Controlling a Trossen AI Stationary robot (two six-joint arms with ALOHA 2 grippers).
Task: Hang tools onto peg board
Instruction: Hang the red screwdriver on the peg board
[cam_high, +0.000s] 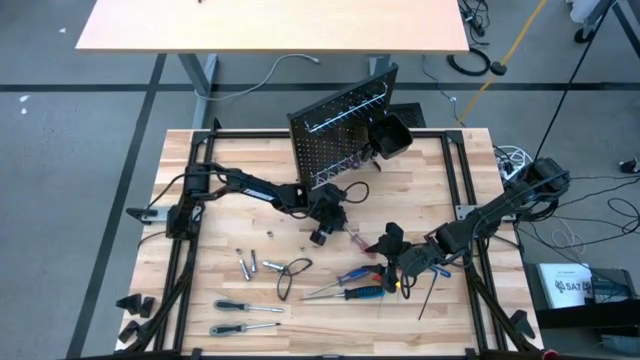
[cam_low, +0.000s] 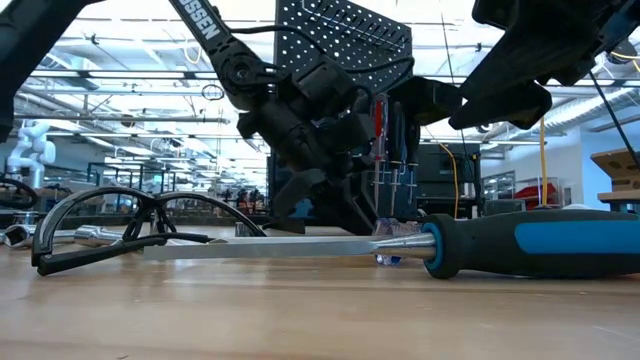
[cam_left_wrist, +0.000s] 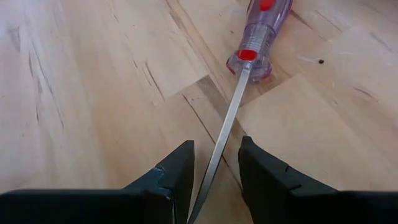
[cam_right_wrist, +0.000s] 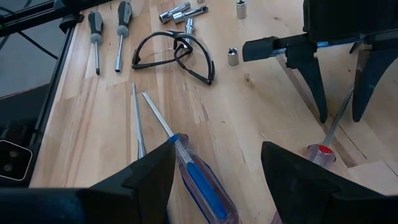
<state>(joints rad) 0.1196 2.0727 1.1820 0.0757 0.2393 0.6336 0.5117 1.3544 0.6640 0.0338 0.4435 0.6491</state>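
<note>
Straddling the thin steel shaft, the left gripper (cam_left_wrist: 214, 180) stands narrowly parted over the clear red-capped screwdriver (cam_left_wrist: 258, 31) lying on the tabletop (cam_left_wrist: 93, 93). Close squarely, lift level, then carry it to the peg board (cam_high: 340, 125). Nearby, the right gripper (cam_right_wrist: 214, 165) hovers wide, empty, above a blue-handled screwdriver (cam_right_wrist: 202, 183).

You see a clear-handled screwdriver (cam_left_wrist: 259, 31) with red accents, a blue-striped clear screwdriver (cam_right_wrist: 202, 183), black safety glasses (cam_right_wrist: 174, 53), a black perforated peg board (cam_high: 335, 125), silver sockets (cam_high: 248, 266) and a pale wood-grain tabletop (cam_high: 200, 240)
</note>
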